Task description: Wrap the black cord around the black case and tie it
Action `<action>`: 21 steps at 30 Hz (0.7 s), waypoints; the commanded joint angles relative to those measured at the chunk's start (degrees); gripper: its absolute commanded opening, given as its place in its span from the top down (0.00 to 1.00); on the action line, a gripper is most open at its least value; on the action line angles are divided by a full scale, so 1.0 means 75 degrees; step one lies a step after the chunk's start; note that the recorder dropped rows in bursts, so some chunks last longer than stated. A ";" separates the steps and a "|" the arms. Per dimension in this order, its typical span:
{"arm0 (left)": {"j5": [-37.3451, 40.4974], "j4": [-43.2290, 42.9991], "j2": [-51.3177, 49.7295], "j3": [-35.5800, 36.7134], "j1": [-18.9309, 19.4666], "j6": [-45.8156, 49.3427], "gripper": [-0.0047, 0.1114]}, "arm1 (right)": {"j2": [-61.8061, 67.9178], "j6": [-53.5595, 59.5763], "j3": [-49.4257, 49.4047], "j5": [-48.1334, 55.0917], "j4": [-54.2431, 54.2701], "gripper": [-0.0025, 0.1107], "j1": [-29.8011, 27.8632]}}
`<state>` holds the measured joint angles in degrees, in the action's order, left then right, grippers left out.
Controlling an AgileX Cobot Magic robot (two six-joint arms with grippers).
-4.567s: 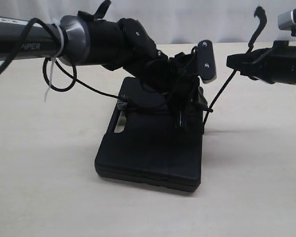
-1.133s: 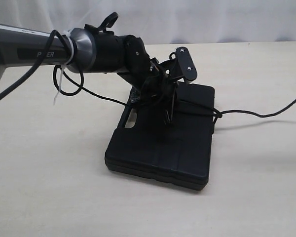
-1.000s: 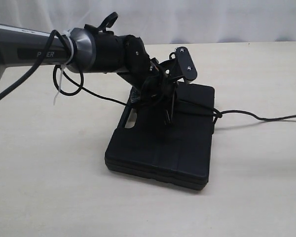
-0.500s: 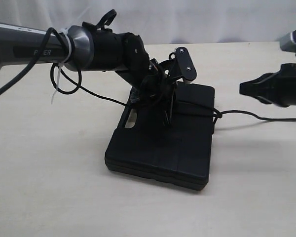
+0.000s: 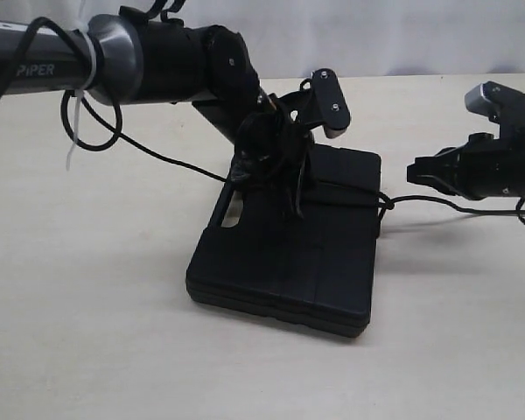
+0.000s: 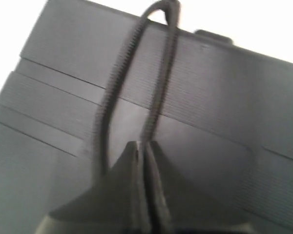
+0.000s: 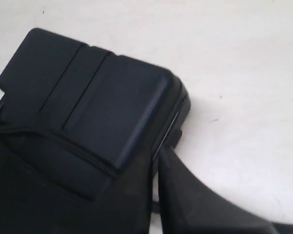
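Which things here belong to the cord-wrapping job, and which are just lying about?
Job:
black case
black cord, looped over the case
left end effector, shut on the cord
right end effector, shut, beside the case

Not part of it:
table
white zip tie and smooth cable on the left arm

Left tool (image 5: 290,203) and black cord (image 6: 162,78) crowd the far half of the black case (image 5: 280,280); near half open.
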<state>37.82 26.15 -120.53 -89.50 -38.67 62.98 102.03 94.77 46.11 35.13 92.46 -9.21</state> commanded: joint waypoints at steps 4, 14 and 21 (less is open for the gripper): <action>0.0817 -0.0428 0.0120 0.0024 0.0014 -0.1124 0.96 | 0.0999 0.0109 0.0800 0.0134 0.0376 0.94 0.0075; 0.4003 -0.0323 0.0874 0.0233 -0.0780 -0.2020 0.96 | 0.1803 -0.0364 0.1767 -0.0311 -0.0382 0.94 0.1367; 0.3163 -0.0342 0.0874 0.1859 -0.1385 -0.1986 0.96 | 0.1803 -0.0364 0.1799 -0.0399 -0.0436 0.94 0.1416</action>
<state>65.40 23.78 -114.16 -79.12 -47.41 48.32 115.46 92.30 59.34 31.97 90.05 1.19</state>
